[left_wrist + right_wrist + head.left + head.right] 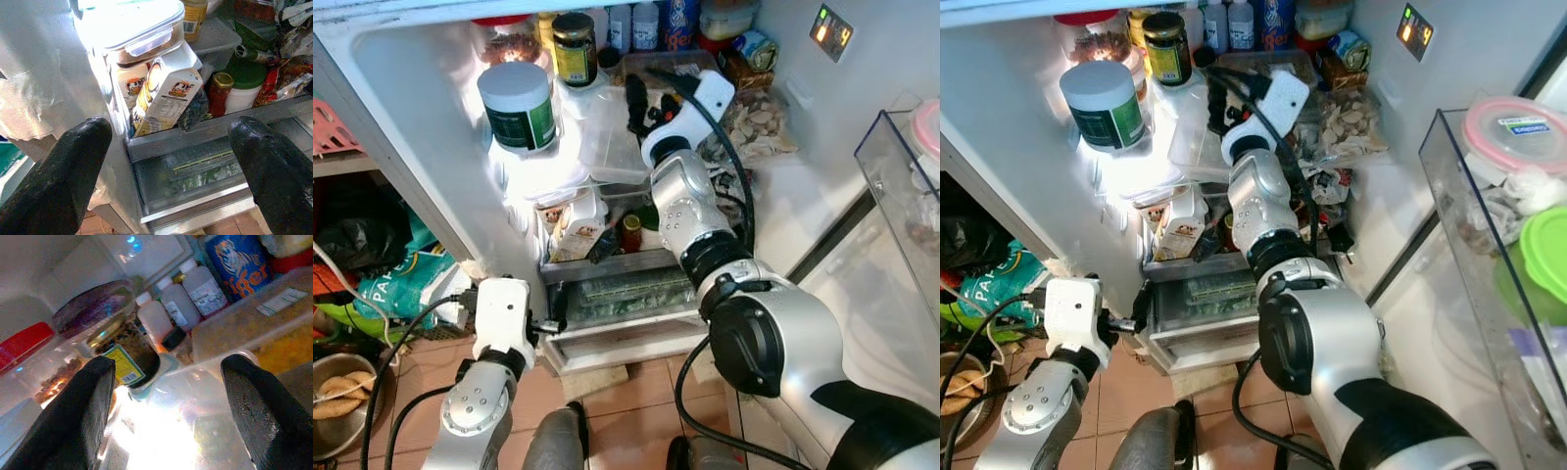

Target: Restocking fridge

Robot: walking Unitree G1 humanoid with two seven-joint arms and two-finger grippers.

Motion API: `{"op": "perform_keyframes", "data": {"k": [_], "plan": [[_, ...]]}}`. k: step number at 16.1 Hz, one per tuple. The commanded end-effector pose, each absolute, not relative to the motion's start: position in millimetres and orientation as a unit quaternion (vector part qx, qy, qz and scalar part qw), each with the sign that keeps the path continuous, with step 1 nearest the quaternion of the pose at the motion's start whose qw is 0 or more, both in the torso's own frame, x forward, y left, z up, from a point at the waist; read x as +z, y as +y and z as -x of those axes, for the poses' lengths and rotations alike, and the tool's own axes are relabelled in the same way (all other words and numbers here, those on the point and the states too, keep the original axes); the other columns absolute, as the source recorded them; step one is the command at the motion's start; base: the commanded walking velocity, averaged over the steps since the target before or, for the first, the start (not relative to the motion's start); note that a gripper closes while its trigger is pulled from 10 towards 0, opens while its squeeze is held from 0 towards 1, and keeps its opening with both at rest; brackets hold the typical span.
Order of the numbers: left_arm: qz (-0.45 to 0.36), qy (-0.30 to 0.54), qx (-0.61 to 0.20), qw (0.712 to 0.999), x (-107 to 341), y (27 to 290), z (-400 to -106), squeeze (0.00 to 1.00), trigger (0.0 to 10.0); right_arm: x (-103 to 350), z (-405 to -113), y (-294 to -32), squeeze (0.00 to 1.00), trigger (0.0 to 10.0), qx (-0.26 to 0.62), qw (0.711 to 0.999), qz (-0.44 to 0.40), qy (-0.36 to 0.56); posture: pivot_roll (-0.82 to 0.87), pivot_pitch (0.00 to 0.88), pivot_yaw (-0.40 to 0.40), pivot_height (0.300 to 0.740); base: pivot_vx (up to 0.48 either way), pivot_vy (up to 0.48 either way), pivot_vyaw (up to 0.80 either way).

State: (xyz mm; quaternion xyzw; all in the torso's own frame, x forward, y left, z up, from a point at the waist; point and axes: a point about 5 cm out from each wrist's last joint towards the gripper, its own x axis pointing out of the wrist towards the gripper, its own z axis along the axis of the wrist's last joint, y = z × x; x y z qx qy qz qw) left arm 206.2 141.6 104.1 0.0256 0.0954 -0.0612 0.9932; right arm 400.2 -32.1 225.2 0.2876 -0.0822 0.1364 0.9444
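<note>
Evidently mid-restock, the right gripper [166, 406] reaches top-centre with fingers spread, empty, facing the dark jar [575, 47]. Next it likely withdraws; the left gripper [171, 161], spread and empty, idles lower-left.

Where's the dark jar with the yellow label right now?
The dark jar stands on the fridge's upper shelf, left of centre in the eye views, behind the white tub and just ahead of the right gripper.

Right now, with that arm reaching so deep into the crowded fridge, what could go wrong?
The open right gripper sits close to the dark jar; a careless nudge might tip it.

The right arm's cable runs beside loose packets and could snag them on withdrawal.

The milk carton below leans at a tilt and might fall if jostled.
</note>
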Motion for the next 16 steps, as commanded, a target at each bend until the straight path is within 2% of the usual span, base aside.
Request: {"op": "perform_keyframes", "data": {"k": [1,8,12,16], "plan": [[-0.034,0.099,-0.061,0.993,102.4,143.9,-206.5,0.00,10.0,226.0,-393.8,-14.1,1.00,10.0,0.165,0.942,-0.280,-0.087,0.28,0.126,0.026,0.740,0.000,0.000,0.00],[-0.041,0.097,-0.066,0.992,101.6,146.1,-210.3,0.00,10.0,209.7,-391.3,-30.6,1.00,10.0,0.183,0.959,-0.188,-0.108,0.26,0.104,0.052,0.740,0.000,0.000,0.00],[-0.048,0.095,-0.071,0.992,102.7,149.0,-214.0,0.00,10.0,195.0,-390.7,-46.3,1.00,10.0,0.156,0.971,-0.149,-0.102,0.26,0.098,0.069,0.740,0.000,0.000,0.00],[-0.053,0.093,-0.076,0.991,103.8,151.4,-216.3,0.00,10.0,196.6,-385.8,-67.8,1.00,10.0,0.183,0.961,-0.144,-0.151,0.25,0.090,0.083,0.740,0.000,0.000,0.00]]}}
